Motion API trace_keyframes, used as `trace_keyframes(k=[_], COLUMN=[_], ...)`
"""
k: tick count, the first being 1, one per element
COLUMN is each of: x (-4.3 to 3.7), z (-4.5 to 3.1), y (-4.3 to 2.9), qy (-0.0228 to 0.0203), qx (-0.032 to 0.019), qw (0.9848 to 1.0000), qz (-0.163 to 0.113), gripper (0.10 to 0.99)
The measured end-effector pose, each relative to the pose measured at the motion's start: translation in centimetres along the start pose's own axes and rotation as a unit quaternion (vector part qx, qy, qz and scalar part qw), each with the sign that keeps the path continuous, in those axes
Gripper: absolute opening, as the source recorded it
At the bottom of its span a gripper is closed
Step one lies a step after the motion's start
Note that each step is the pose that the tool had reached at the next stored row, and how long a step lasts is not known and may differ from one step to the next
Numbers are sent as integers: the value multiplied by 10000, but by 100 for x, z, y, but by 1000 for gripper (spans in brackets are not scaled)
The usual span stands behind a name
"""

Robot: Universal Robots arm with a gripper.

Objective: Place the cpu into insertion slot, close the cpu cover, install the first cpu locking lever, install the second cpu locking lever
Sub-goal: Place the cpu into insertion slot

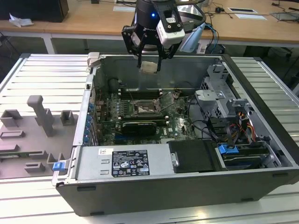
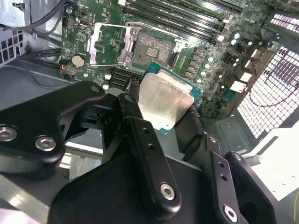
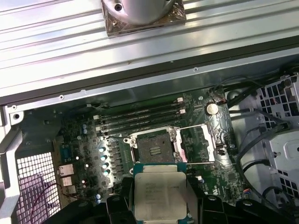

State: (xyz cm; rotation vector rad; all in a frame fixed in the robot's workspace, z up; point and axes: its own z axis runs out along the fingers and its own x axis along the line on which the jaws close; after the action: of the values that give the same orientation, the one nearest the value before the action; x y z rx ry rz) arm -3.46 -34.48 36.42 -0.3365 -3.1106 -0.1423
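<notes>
pale silver cpu [image 2: 166,100] sits clamped between the gripper's [image 1: 149,61] two black fingers [image 2: 136,114], one on each opposite edge, its metal top facing up. it hangs in the air over the open computer case [image 1: 210,186], well above the green motherboard [image 3: 79,140]. the insertion slot [image 3: 153,144] lies bare (dark contacts showing), and the cpu cover [image 3: 198,142] is swung open just beside it.

Arm [image 1: 150,14] overhead and upright, black claw [image 1: 149,66] tight on the cpu [image 3: 159,196], fingertips downward.
</notes>
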Motion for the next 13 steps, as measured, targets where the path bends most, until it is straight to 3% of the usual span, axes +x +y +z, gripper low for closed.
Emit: trace_keyframes(k=[13], x=[0], z=[0], y=[0], qy=[-34], qx=[-7], qw=[9993], qz=[379], gripper=[541])
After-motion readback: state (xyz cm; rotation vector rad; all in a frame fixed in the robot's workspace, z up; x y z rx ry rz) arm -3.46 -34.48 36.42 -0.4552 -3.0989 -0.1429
